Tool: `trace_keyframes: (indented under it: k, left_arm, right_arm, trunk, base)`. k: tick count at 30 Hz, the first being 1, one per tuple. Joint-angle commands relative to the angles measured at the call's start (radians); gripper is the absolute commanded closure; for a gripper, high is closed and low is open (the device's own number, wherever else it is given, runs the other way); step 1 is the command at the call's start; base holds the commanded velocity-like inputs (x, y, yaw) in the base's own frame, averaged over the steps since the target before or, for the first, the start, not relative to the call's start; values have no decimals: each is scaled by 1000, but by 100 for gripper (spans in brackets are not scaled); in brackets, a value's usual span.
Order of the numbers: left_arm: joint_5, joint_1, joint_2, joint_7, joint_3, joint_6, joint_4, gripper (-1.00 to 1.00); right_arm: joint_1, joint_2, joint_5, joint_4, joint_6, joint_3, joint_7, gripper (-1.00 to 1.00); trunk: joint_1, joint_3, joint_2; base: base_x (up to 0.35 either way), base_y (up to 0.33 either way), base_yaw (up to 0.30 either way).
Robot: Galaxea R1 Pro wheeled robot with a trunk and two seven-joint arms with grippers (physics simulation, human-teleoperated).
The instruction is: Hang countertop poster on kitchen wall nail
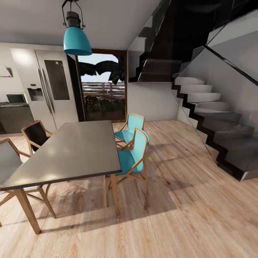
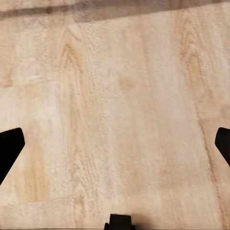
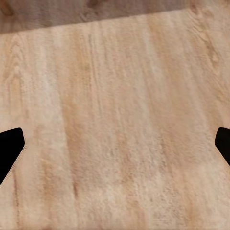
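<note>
I'm in transit: both the left claw [image 2: 115, 143] and right claw [image 3: 115, 143] hang spread and empty over the wood floor [image 1: 186, 215], ready for later. The poster isn't visible; a sliver of kitchen bench [image 1: 13, 104] sits far left beyond the dining table [image 1: 71, 150].

There are one dining table [image 1: 71, 150], four chairs, two turquoise [image 1: 134, 157], one black and one grey [image 1: 36, 134], one hanging lamp [image 1: 76, 37], one fridge [image 1: 50, 86]
</note>
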Motion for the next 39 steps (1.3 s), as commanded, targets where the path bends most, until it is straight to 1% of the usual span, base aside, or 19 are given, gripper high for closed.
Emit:
trace_keyframes:
  k: [1,5,9,13,39]
  left_arm:
    - [0,0,0,0,1,-1,-1,-100]
    - [-1,0,0,0,1,-1,-1,-100]
    - [-1,0,0,-1,1,-1,-1,-100]
    - [-1,0,0,-1,1,-1,-1,-100]
    - [-1,0,1,-1,5,-1,-1,-100]
  right_arm:
    - [-1,1,1,1,-3,0,-1,-100]
    - [-1,2,2,1,-3,0,-2,-100]
    - [-1,3,2,3,-3,0,0,-100]
    - [-1,4,2,4,-3,1,-1,-100]
    - [-1,5,2,4,-5,2,-4,-100]
  trunk:
    - [0,-1,0]
    - [0,-1,0]
    - [0,-1,0]
    - [0,-1,0]
    - [0,-1,0]
  base:
    - [0,0,289]
    - [-23,-27,290]
    - [-91,-142,88]
    - [-13,-21,241]
    - [-1,-2,287]
